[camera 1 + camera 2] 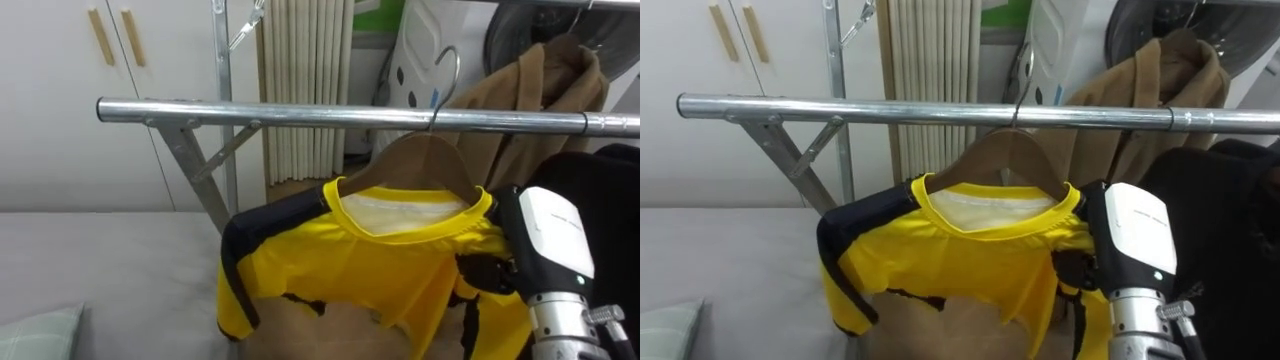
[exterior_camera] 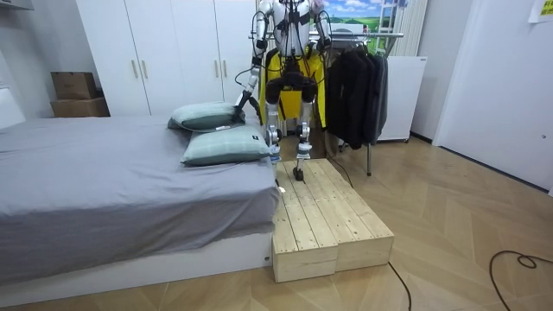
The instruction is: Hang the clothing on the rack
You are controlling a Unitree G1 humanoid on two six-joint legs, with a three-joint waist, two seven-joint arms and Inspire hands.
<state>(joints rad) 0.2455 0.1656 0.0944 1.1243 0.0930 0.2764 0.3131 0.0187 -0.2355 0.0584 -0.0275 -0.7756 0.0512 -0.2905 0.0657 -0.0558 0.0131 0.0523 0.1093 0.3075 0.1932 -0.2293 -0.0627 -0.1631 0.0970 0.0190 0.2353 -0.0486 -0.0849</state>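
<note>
Okay, left eye view: yellow shirt [image 1: 400,265] is on the wooden hanger [image 1: 425,155], hook over the rail [image 1: 330,115], so it hangs just under the rail. Right hand [image 1: 555,235] is below the rail, against the shirt's shoulder on the robot's right. Its grip is hidden by cloth, so can't tell if it holds.

Risk: if it's snagged in the cloth, pulling away could drag the shirt off the hanger or lift the hook off the rail. Dark clothes crowd that end of the rail.

Room view: robot stands on a wooden platform [image 2: 333,220] facing the rail, with the grey bed [image 2: 112,181] and pillows [image 2: 226,147] alongside on parquet floor. Left hand [image 2: 242,101] hangs well below the rail, open.

Right eye view: same scene, with a pleated curtain behind the rail.
</note>
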